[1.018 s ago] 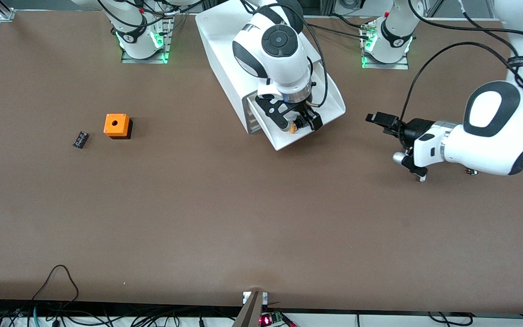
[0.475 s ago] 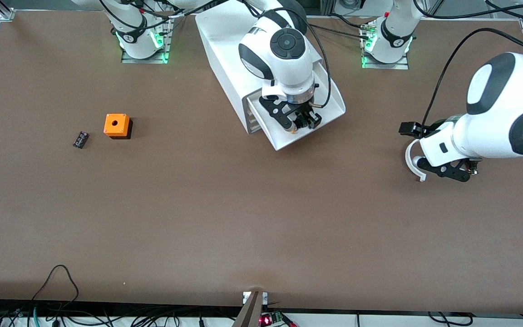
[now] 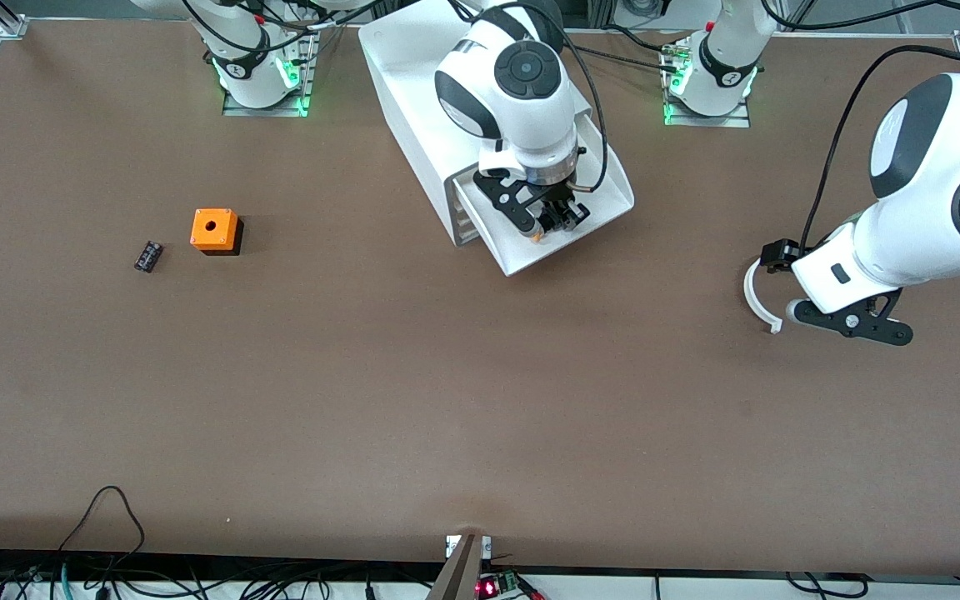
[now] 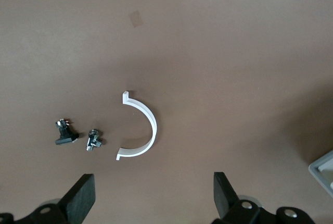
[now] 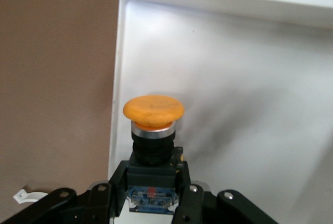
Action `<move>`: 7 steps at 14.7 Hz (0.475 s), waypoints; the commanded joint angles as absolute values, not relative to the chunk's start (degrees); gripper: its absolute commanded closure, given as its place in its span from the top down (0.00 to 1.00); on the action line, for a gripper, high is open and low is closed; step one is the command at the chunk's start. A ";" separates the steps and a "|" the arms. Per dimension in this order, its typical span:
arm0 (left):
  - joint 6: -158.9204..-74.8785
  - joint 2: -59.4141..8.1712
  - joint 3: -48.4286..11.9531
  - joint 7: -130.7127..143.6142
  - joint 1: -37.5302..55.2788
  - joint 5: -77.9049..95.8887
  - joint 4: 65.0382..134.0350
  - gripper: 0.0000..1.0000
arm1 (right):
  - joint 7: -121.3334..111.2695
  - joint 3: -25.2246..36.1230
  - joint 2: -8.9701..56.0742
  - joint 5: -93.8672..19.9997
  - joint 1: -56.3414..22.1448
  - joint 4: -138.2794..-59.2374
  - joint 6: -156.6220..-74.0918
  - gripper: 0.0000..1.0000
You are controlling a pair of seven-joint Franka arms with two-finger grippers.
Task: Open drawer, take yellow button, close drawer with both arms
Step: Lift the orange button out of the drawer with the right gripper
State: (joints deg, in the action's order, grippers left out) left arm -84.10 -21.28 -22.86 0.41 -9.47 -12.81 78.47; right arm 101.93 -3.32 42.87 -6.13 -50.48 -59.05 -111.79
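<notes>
Orange-capped button [image 5: 153,110] clamped in right gripper [image 3: 548,223] jaws over open drawer [image 3: 588,218]; straight lift advised, rim to be cleared. Left gripper [image 4: 152,203] jaws wide over white curved piece [image 4: 139,129], waiting.

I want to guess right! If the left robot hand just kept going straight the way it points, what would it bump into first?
The left gripper points straight down with open fingers. Going on, it would probably meet the bare brown table, with the white curved piece lying roughly between the fingers. How high it hangs is hard to judge.

A brown table [image 3: 363,400] fills the scene; black cables [image 3: 105,533] trail along its near edge.
</notes>
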 commanded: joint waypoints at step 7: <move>-86.31 -22.41 -22.76 20.61 -9.84 -5.02 78.56 1.00 | 81.43 -3.51 35.34 -5.80 -40.54 -58.89 -100.74 0.00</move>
